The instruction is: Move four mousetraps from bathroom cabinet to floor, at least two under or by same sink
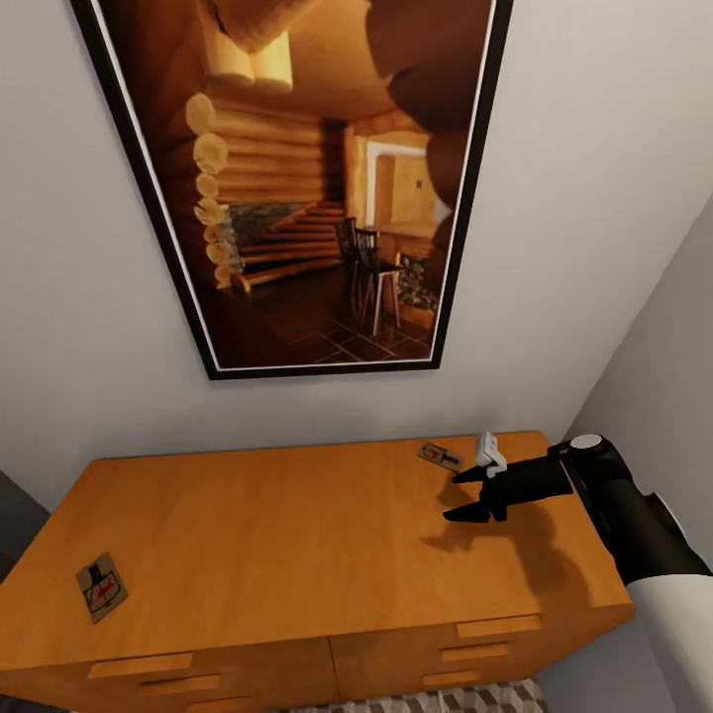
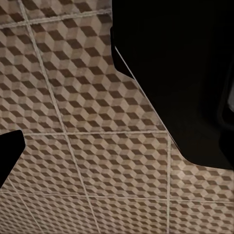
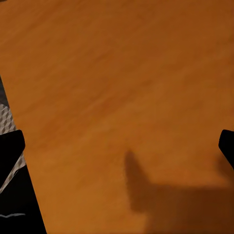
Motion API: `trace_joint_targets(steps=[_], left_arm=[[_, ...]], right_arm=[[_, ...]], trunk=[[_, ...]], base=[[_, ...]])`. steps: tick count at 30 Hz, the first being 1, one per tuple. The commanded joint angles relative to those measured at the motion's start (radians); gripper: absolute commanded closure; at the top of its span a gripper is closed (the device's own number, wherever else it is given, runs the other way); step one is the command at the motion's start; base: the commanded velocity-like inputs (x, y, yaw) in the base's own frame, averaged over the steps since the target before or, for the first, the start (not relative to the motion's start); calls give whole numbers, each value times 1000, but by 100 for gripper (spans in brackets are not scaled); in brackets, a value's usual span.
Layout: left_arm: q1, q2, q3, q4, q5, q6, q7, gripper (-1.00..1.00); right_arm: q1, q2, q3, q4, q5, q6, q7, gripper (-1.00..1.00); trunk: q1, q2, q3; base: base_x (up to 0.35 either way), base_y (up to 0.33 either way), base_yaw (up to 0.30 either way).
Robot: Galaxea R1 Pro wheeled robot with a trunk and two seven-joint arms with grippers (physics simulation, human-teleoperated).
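Note:
Two mousetraps lie on top of the orange-brown cabinet (image 1: 277, 525): one mousetrap (image 1: 102, 586) near its front left corner, another mousetrap (image 1: 439, 456) near the back right. My right gripper (image 1: 454, 496) hovers open just in front of that back-right trap, a little above the wood, holding nothing. The right wrist view looks down on the bare cabinet top (image 3: 117, 73) with its fingertips (image 3: 9, 151) spread wide. My left gripper (image 2: 117, 148) hangs over the cube-patterned bathroom floor (image 2: 87, 107), one fingertip (image 2: 9, 151) at the view's edge, nothing between the fingers.
A large black-framed picture (image 1: 297, 188) of a log cabin hangs on the white wall behind the cabinet. A grey wall (image 1: 663, 396) closes in at the right. Drawer handles (image 1: 498, 626) show along the cabinet front, with floor tiles (image 1: 446, 701) below.

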State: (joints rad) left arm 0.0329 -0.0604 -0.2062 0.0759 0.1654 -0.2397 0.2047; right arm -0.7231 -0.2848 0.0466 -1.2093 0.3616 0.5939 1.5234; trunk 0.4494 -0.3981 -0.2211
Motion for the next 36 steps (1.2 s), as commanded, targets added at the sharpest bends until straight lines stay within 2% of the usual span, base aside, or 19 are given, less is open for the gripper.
trace_joint_targets(steps=[1,10,17,20,23,27,36], left_arm=[[-1,-1,-9,2,9,-6,2,-100],[-1,-1,-9,2,9,-6,1,-100],[-1,-1,-9,2,9,-6,1,-100],[-1,-1,-9,2,9,-6,1,-100],[-1,-1,-9,2,9,-6,1,-100],[-1,-1,-9,2,9,-6,1,-100],[1,-1,-9,2,9,-6,1,-100]], right_arm=[[-1,0,1,-1,5,11,5,-100],[-1,0,1,-1,5,6,5,-100],[-1,0,2,-1,6,-38,-1,-100],[-1,0,0,0,6,-51,-38,-100],[-1,0,-2,1,6,-57,-112,-100],[-1,0,-4,7,5,-59,-176,-100],[-1,0,-11,14,5,-60,-224,-100]], trunk=[[1,-2,-2],[1,-2,-2],[1,-2,-2],[1,-2,-2],[1,-2,-2],[1,-2,-2],[1,-2,-2]], base=[[0,0,0],[0,0,0],[0,0,0],[0,0,0],[0,0,0],[0,0,0],[0,0,0]])
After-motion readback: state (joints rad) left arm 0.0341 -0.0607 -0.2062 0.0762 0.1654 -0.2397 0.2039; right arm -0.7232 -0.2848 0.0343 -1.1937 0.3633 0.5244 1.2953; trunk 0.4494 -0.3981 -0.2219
